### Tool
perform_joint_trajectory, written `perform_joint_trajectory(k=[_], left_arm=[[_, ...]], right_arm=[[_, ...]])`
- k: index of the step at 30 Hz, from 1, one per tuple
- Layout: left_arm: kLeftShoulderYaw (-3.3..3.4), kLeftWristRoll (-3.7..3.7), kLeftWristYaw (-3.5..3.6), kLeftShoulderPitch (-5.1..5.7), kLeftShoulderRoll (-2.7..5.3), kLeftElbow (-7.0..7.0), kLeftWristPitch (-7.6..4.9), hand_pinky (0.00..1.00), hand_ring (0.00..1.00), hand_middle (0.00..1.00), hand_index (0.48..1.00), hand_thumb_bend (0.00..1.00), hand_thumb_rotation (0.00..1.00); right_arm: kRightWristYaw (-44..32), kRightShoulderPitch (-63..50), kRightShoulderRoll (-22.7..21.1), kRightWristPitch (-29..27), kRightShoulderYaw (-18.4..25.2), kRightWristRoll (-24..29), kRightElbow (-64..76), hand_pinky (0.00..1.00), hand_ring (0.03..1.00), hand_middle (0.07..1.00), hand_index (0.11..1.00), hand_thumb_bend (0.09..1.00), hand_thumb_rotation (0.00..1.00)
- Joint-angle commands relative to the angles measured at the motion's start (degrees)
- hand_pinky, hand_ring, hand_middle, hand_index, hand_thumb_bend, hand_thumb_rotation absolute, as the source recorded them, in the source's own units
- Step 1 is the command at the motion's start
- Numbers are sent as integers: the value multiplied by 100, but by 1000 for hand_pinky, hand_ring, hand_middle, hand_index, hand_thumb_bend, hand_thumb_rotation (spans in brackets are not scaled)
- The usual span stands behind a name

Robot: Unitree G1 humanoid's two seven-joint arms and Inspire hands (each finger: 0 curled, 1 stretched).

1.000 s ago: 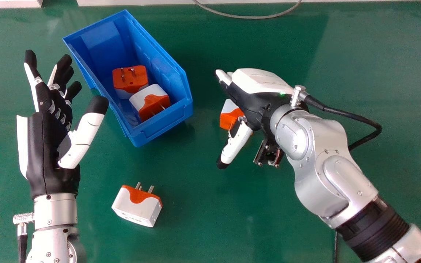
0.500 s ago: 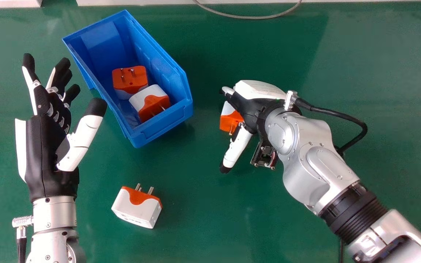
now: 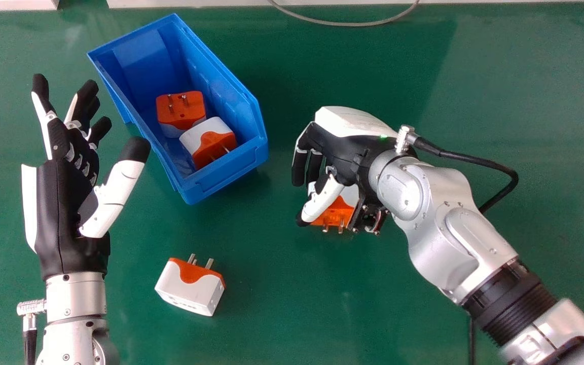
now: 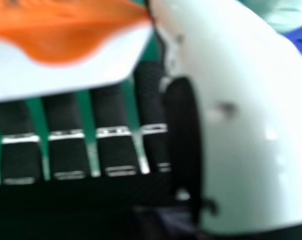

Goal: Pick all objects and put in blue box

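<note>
In the head view, the right hand (image 3: 345, 149) is to the right of the blue box (image 3: 226, 180), its fingers curled round an orange-and-white plug adapter (image 3: 336, 214) with its prongs facing the robot. The right hand view shows the white shell of the right hand's thumb (image 4: 241, 150) beside the adapter (image 4: 66, 45), with the dark fingers bent across behind it. The left hand (image 3: 61, 203) is open and holds nothing, left of the box. Another adapter (image 3: 190, 289) stands on the green table, prongs away from the robot. Two more, a front one (image 3: 205, 144) and a rear one (image 3: 180, 112), lie in the box.
The green table (image 3: 292, 304) lies under everything. A thin grey cable (image 3: 342, 23) curves over its far edge. A black cable (image 3: 479, 161) loops out from the right wrist.
The right hand's fingers have curled from nearly straight, and the adapter under it has shifted toward the robot and slightly right. The left hand has barely moved.
</note>
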State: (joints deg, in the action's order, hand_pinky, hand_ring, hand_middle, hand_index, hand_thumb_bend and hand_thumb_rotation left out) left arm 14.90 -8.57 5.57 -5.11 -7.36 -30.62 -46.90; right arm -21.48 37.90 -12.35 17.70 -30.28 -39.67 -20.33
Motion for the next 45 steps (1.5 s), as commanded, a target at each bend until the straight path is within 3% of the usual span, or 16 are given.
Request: perform_joint_trajectory(k=[1,5,8,17,23,24,26,27,28,29,30,32,33,37,42,45], left_arm=[[9,-2,7,1,-27,91,-86,904,944,927,919,851,560],[13,-57,40,2,-11,95,-91,904,944,930,919,850,556],[10,21,2,9,-24,87,-116,901,942,928,920,845,558],[7,42,-51,61,-21,161,-96,899,943,928,920,848,570],[-14,-18,-1,81,-17,184,-68,901,944,928,918,851,568],[-18,-52,31,75,-14,170,-82,901,944,928,918,852,568],[-11,-36,29,68,-13,143,-104,902,945,929,918,852,567],[-9,-51,40,70,-9,149,-91,904,945,929,918,850,565],[-8,-67,52,73,-2,156,-84,903,943,928,918,849,562],[-9,-84,66,73,1,161,-78,903,943,928,918,849,562],[-8,-91,72,73,4,164,-73,903,942,926,918,845,556],[-2,-55,54,67,-1,156,-70,900,940,925,916,843,552],[-2,-40,49,64,-5,152,-69,900,940,926,916,843,556],[-3,-123,99,42,11,143,-50,903,941,928,917,844,549],[13,80,-56,19,-14,104,-84,897,935,923,916,843,559],[-8,91,-86,20,-3,142,-64,892,932,921,914,845,565]], right_arm=[[116,43,-37,-173,118,89,176,323,413,510,487,518,0],[156,21,-55,-254,149,126,243,333,414,515,481,517,0],[227,1,-78,-388,166,142,265,341,419,516,476,517,0],[513,-212,35,-364,356,213,641,360,412,512,484,517,0],[290,-499,-54,111,381,67,1522,348,398,507,507,514,0],[31,-492,-162,332,255,-156,1744,347,397,507,511,514,0],[-761,-411,-366,981,-84,-837,2276,350,397,507,519,513,0],[-1064,-389,-393,1250,-180,-1077,2460,397,457,558,564,574,7],[-1316,-374,-387,1474,-239,-1252,2589,613,653,717,693,727,35],[-1536,-361,-368,1662,-284,-1401,2682,613,653,717,693,727,35],[-1718,-354,-356,1805,-326,-1536,2764,802,822,856,824,861,70],[-1940,-375,-353,1963,-386,-1745,2894,936,942,953,934,956,111],[-2012,-391,-363,1995,-410,-1830,2945,967,971,976,966,978,125],[-2252,-437,-415,2024,-460,-2125,3091,994,994,995,993,997,162],[-2346,-488,-431,1960,-412,-2312,3178,1000,1000,1000,1000,1000,191],[-2322,-538,-433,1918,-363,-2325,3216,1000,1000,1000,1000,1000,200]])
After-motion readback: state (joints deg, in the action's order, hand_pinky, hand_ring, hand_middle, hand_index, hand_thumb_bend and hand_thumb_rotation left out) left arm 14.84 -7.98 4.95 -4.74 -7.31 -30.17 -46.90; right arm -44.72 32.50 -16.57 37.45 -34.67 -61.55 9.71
